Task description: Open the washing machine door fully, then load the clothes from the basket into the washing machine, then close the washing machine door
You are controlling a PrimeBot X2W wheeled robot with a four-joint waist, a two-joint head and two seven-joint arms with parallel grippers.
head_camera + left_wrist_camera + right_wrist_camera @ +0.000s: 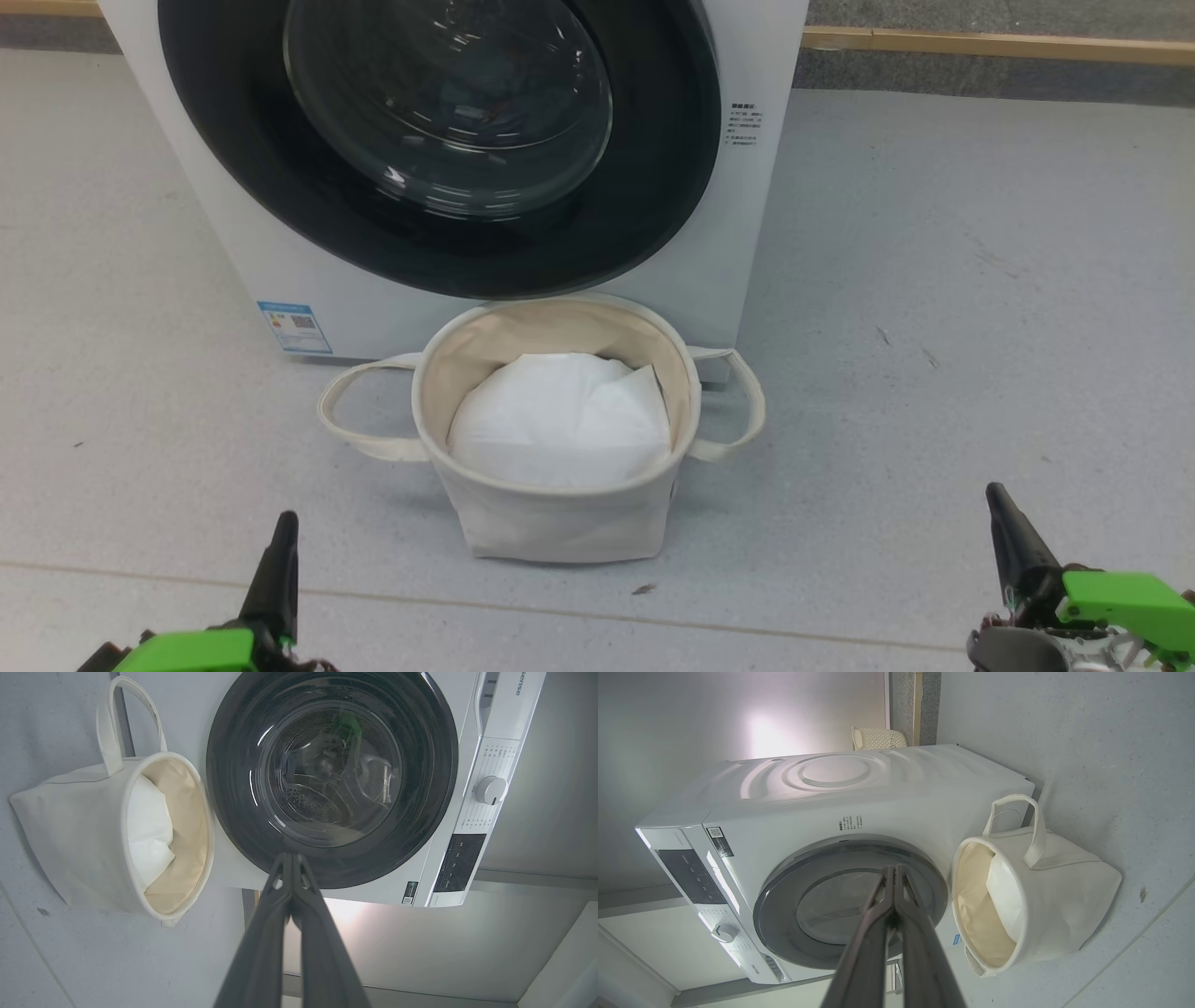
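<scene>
1. The washing machine [756, 233] stands at the far edge of the grey floor [934, 327], where a wood-coloured strip [990, 43] runs along the foot of the wall.
2. The washing machine door [439, 121] is shut flat against the machine's front. Its glossy black rim rings a bulging glass bowl that shows only reflections.
3. The basket [560, 527] sits upright on the floor just in front of the machine, below the bottom of the door's rim. I cannot tell whether it touches the white front.
4. Its two loop handles [359, 415] stick out sideways, one toward the robot's left and one toward its right.
5. A plain white sheet [560, 420] lies crumpled inside the basket and covers the bottom, with the cream lining showing above it.
6. The left end effector [286, 523] hangs low over the near floor on the robot's left. Its two dark fingers are pressed together and it holds nothing. In the left wrist view its closed tips [292, 857] point toward the door [331, 774], with the basket [79, 835] off to one side.
7. The right end effector [997, 497] is over the near floor on the robot's right, well apart from the basket — also closed tight and empty. In the right wrist view its tips [894, 869] line up with the door [817, 905], and the basket [1059, 905] is just beside it.
8. A blue label sticker [294, 327] sits at the lower left corner of the machine's front. The left wrist view also shows a knob [490, 790] and a dark panel [460, 863] on the control strip.
</scene>
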